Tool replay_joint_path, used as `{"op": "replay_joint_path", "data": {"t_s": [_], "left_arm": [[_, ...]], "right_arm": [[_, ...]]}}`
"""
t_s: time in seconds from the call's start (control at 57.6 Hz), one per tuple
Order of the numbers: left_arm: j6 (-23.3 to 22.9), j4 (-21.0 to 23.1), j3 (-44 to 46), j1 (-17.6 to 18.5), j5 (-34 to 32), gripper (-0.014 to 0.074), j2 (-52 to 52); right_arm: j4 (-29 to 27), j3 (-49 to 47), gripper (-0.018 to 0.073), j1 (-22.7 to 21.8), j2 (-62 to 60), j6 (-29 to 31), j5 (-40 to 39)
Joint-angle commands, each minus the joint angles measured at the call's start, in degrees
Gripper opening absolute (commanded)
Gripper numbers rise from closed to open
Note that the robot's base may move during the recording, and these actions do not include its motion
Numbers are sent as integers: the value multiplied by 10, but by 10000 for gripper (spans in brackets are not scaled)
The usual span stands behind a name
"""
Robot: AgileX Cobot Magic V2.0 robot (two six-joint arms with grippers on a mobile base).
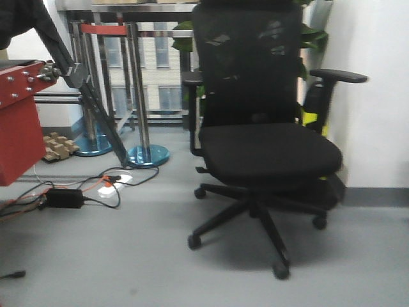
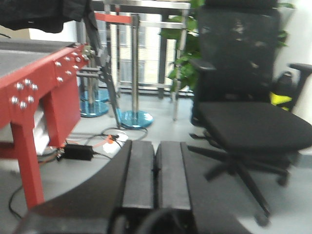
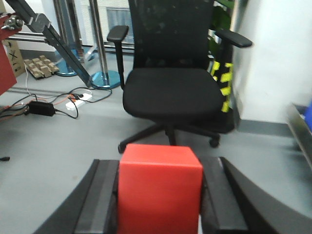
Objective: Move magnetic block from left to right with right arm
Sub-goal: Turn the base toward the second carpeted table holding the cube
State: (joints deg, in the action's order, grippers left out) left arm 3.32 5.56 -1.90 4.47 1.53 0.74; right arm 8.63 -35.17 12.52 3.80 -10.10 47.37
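All three cameras look forward, low, sharing one black office chair (image 1: pixel 268 153).

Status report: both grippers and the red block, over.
Right gripper shut on red block. Left gripper shut, empty. Office chair ahead, not touching.

Right wrist view: magnetic block (image 3: pixel 160 187) lower part cut off by bottom edge; block hides inner faces of right gripper (image 3: pixel 160 168) fingers. Blue object (image 3: pixel 308 109) at right edge blurred, cut off, kind unclear. Left wrist view: whole scene softly blurred; left gripper (image 2: pixel 155 146) body cut off at bottom. Front view: red table (image 1: pixel 19 121) cut off at left edge; office chair (image 1: pixel 268 153) backrest top cut off.
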Motion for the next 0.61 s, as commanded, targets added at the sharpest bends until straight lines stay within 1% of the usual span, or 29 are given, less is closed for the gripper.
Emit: {"op": "replay_joint_path", "data": {"t_s": [0.0,0.59], "left_arm": [[-3,3,-5,1,-48,-126,7],[-3,3,-5,1,-48,-126,7]], "right_arm": [[7,-14,214,-3,11,5,-53],[7,-14,214,-3,11,5,-53]]}}
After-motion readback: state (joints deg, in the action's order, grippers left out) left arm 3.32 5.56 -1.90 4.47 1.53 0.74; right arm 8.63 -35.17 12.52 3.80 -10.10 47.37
